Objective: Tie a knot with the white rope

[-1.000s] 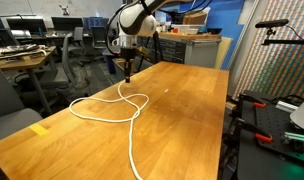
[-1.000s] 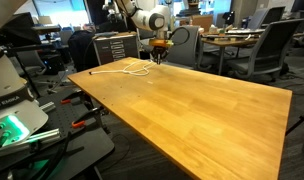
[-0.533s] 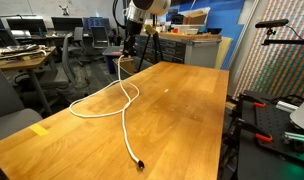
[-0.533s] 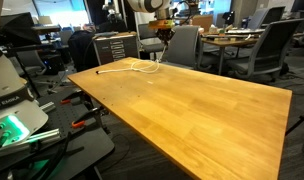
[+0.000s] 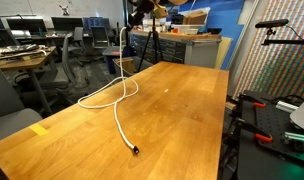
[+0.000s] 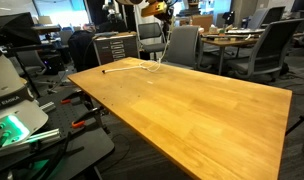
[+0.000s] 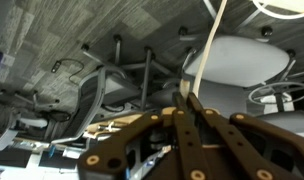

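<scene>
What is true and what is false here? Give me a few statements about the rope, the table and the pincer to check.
1. The pincer is shut on the white rope. True.
2. The whole rope lies flat on the table. False: one stretch hangs from the pincer, high above the tabletop.
3. A dark-tipped rope end rests on the table. True.
4. The rope is tied in a tight knot. False: it lies in a loose, open curve.

The long thin white rope is laid in a curve on the rectangular light wooden table, one tip resting on the tabletop. Its other part is raised above the far edge and pinched in the black gripper. Grey office chairs are set behind the table.
</scene>
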`<state>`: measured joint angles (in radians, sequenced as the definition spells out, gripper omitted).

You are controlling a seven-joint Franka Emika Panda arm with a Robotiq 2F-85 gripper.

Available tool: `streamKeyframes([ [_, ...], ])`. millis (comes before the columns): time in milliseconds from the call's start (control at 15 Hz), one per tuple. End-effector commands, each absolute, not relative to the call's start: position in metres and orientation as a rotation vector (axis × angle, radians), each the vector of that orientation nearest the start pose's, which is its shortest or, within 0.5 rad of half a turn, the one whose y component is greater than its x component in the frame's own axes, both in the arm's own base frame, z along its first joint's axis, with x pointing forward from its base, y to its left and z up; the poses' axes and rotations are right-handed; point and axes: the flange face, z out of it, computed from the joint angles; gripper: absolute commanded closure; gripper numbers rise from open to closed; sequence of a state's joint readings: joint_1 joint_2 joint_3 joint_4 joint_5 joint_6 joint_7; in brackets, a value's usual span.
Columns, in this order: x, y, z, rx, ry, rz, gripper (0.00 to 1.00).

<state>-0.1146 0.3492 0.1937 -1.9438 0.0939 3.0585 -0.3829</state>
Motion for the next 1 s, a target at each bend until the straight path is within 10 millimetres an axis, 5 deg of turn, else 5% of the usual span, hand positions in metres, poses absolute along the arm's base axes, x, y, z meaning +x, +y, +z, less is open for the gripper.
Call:
streamKeyframes([
  [0, 0.599, 0.03, 0.428, -2.812, -0.331, -1.465, 0.95],
  [867, 0.355, -0.031, 0.469, -2.615, 0.272, -2.37, 0.95],
  [933, 0.381, -0.032, 0.486, -2.643, 0.303, -2.327, 0.95],
])
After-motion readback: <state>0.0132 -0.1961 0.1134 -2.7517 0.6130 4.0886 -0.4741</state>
